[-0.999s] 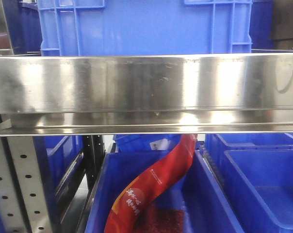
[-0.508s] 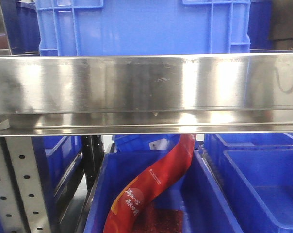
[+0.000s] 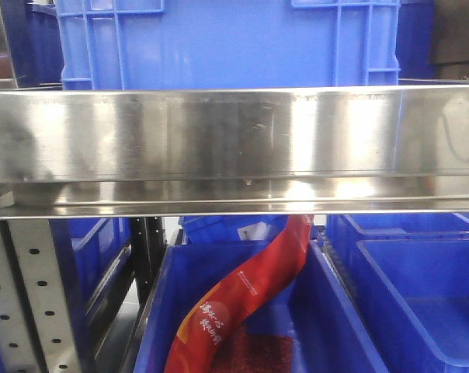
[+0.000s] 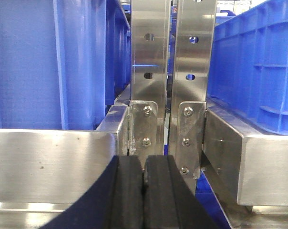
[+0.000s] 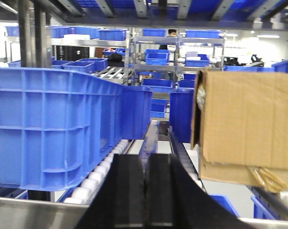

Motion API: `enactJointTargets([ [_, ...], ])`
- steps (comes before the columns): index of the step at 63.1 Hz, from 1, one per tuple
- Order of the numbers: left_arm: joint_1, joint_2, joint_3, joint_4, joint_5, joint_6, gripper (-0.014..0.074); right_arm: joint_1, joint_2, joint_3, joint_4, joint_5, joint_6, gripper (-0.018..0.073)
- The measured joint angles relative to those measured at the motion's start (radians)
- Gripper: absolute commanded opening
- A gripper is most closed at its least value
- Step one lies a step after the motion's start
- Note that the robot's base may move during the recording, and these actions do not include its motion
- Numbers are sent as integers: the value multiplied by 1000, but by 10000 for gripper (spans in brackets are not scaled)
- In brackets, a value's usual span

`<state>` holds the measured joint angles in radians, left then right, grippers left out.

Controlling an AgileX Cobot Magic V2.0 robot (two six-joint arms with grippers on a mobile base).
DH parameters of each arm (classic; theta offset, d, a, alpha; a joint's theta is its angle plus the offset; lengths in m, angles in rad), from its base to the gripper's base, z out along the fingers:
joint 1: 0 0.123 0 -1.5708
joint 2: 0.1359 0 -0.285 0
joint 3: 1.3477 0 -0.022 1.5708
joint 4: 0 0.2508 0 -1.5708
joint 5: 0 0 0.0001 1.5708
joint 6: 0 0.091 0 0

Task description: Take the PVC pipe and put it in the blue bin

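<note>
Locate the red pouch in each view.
Front-facing: red pouch at lower centre, lying diagonally in the lower bin, below the steel rail.
Left wrist: not in it.
Right wrist: not in it.
Shared landmark: blue crates on steel racking.

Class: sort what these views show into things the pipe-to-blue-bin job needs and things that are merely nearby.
Job: blue bins; left gripper and right gripper, both shut and empty. No PVC pipe shows in any view.

Nearby: red packet in a lower bin; cardboard box; steel shelf rail.
</note>
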<state>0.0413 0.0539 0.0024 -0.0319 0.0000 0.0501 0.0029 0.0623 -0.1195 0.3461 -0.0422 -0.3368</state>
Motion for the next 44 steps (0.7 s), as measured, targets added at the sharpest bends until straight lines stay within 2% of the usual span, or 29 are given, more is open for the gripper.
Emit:
enactJointTargets([
  [9,0,0,0,0,0,0,-111,-4,0,45,-42,-69,47,-162],
  [22,0,0,0,0,0,0,-111,-8,0,53,-104,-84,58,-162],
  [29,0,0,0,0,0,0,-111,-19,0,53,-122,-42,58,-162],
  [44,0,0,0,0,0,0,-111,-98,-10,53,-130,42,60,-162],
])
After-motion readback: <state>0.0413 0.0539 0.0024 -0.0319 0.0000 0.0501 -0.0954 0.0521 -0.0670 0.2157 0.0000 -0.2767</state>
